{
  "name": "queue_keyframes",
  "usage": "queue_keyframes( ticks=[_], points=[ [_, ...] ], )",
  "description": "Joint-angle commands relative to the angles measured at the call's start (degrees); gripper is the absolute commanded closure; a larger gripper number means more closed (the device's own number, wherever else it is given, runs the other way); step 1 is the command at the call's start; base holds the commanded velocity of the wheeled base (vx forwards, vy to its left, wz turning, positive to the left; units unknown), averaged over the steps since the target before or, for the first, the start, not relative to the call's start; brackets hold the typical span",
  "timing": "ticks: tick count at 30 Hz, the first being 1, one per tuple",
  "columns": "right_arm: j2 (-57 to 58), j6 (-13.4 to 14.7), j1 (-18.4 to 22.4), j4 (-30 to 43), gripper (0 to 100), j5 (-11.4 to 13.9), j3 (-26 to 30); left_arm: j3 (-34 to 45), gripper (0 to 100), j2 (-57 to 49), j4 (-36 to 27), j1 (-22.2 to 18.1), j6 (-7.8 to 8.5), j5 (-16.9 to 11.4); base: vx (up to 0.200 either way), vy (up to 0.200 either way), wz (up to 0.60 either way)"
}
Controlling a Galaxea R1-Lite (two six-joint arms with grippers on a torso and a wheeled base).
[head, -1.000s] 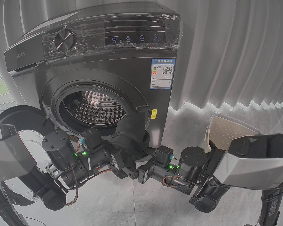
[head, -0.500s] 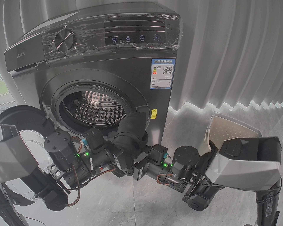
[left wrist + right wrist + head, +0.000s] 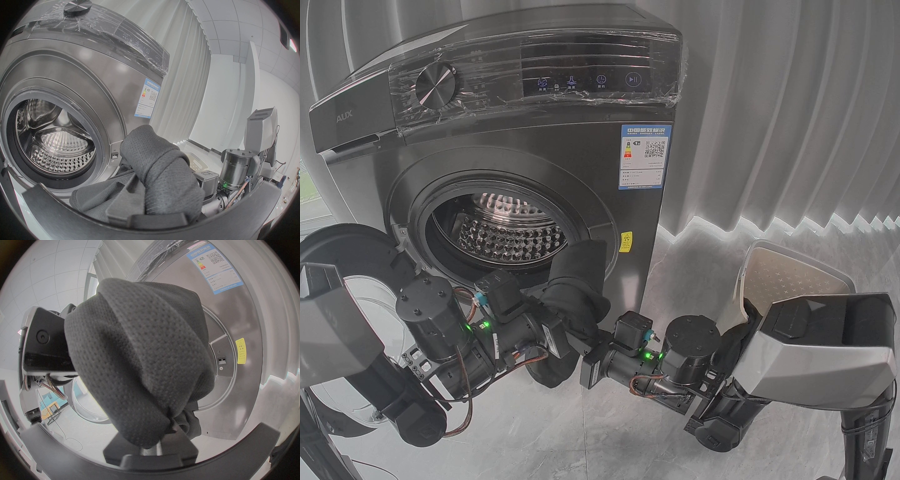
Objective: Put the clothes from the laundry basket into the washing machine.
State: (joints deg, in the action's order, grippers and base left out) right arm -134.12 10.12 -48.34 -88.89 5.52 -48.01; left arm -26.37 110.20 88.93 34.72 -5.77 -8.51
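The left claw [image 3: 140,212] and right claw [image 3: 156,447] pinch a bunched mesh garment [image 3: 578,281] before the perforated drum [image 3: 506,236].

A dark mesh garment [image 3: 578,284] — bunched into an upright roll — is held aloft just before the lower right rim of the grey washing machine [image 3: 550,150], its door open; the white laundry basket [image 3: 781,275] stands on the floor to the right.

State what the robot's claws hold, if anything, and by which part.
A dark garment, bunched; the left claw and the right claw each grip its lower folds.
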Motion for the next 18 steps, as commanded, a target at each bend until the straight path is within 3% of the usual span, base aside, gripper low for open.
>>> queue_keyframes(
  ticks=[1,8,9,13,18],
  points=[
    [0.6,0.0,-0.9,0.0,100,-0.5,0.7,0.1,100,0.1,0.1,-0.1,-0.21,0.0,0.0,0.0,0.0],
    [0.7,0.2,-1.1,-0.1,100,-0.6,1.1,0.2,100,0.1,0.1,-0.3,-0.21,0.0,0.0,0.0,0.0],
    [0.7,0.2,-1.1,-0.1,100,-0.6,1.2,0.2,0,0.1,0.1,-0.3,-0.21,0.0,0.0,0.0,0.0],
    [2.0,0.3,-1.1,-0.1,100,-0.7,2.0,-0.3,0,0.1,0.1,-0.4,-1.44,0.0,0.0,0.0,0.0],
    [4.7,0.6,-0.4,-0.1,100,-1.6,5.0,0.1,0,0.1,0.0,-1.5,-1.53,0.1,0.0,0.0,0.0]
  ],
)
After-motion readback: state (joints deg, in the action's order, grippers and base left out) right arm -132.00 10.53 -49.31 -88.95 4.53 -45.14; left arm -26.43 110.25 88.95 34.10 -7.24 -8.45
